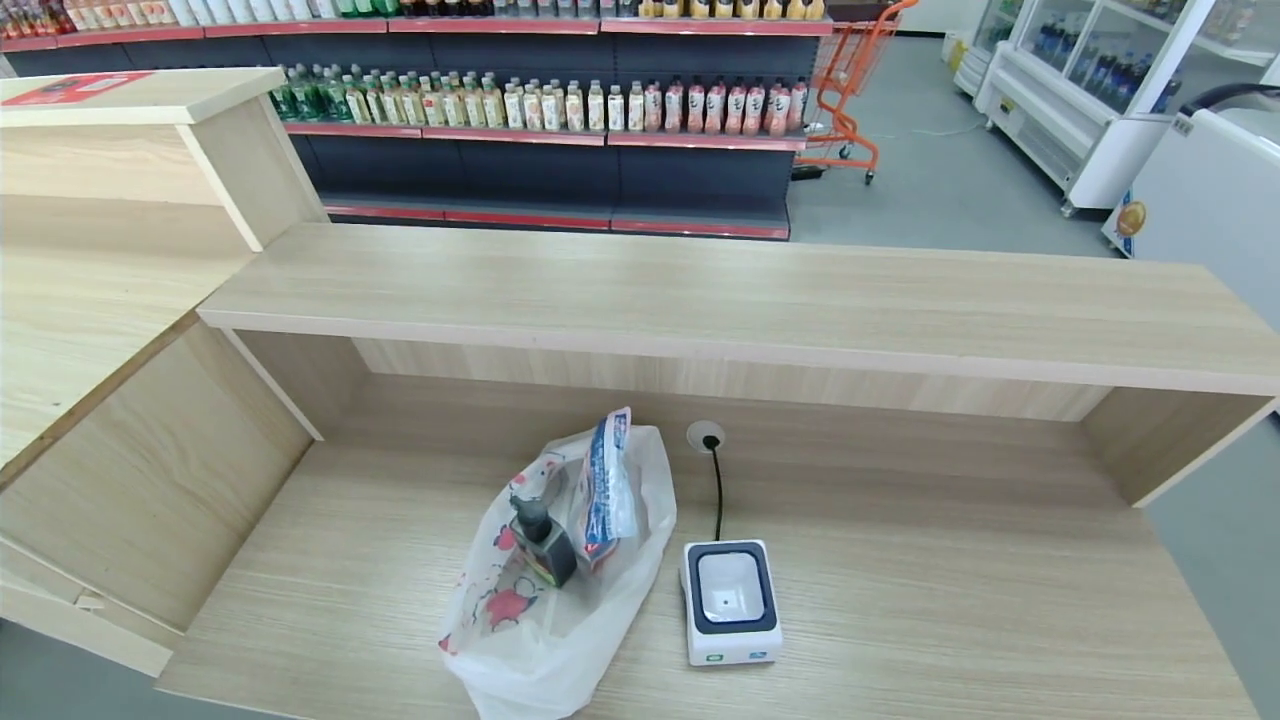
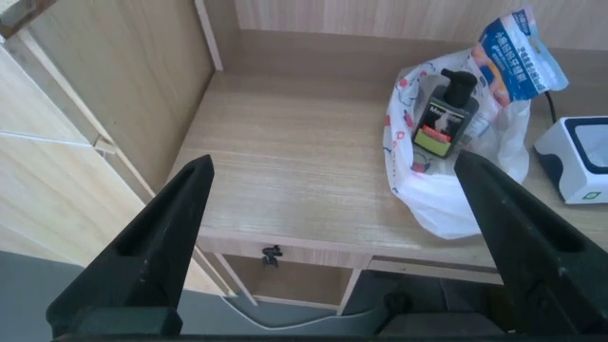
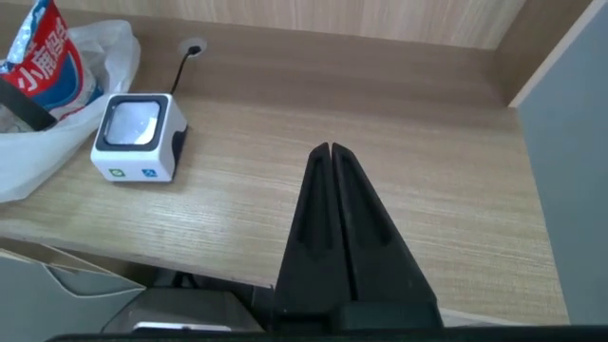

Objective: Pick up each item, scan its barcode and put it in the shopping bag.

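Counter (image 1: 900, 580) beyond wide left claw (image 2: 332, 160), closed right claw (image 3: 330, 150)

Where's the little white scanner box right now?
In the head view the scanner sits on the counter just right of the shopping bag, its cable running back to a hole in the desktop.

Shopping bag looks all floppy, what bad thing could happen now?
The blue-and-white packet pokes out of the mouth of the shopping bag, so it might tip out. The bag is soft and lies near the front edge of the counter, so a bump could slide it off, dark bottle and all. It also rests close to the scanner and might cover its window.
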Available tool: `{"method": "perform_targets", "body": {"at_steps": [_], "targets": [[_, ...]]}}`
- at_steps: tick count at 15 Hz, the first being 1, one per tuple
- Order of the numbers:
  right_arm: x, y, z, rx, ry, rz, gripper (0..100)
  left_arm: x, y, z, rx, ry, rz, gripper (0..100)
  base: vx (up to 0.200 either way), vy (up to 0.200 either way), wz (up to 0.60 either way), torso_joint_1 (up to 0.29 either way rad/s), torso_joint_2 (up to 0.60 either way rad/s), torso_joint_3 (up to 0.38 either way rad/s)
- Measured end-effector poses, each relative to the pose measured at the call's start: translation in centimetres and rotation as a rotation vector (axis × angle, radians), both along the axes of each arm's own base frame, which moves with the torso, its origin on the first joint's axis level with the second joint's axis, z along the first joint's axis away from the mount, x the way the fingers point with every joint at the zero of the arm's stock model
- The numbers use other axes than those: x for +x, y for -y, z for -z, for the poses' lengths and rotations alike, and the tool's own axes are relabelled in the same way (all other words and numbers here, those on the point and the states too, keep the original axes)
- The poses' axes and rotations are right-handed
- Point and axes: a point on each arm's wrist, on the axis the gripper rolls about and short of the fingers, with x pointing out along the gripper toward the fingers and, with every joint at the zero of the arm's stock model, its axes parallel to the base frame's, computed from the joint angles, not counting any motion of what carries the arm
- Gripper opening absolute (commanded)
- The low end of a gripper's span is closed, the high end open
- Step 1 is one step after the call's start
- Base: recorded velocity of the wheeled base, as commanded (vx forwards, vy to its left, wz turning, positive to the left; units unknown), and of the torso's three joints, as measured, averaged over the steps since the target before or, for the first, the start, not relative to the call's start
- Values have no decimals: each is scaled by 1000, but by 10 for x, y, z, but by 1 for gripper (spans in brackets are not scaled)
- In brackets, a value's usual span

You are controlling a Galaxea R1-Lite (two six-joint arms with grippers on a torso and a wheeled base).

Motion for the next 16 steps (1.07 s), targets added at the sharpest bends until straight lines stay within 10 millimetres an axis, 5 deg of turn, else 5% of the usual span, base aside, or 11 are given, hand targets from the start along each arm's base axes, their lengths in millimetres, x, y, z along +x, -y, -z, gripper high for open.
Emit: {"method": "perform_targets", "body": {"at_steps": [3, 7, 16], "targets": [[0, 0, 0, 0, 0, 0, 0, 0, 0, 0, -1, 0, 1, 100, 0, 0, 0, 0, 0, 0], [0, 0, 0, 1, 0, 0, 0, 0, 0, 0, -12, 0, 0, 100, 0, 200, 0, 2, 0, 1], [0, 0, 0, 1, -1, 0, 0, 0, 0, 0, -8, 0, 0, 100, 0, 0, 0, 0, 0, 0]]}}
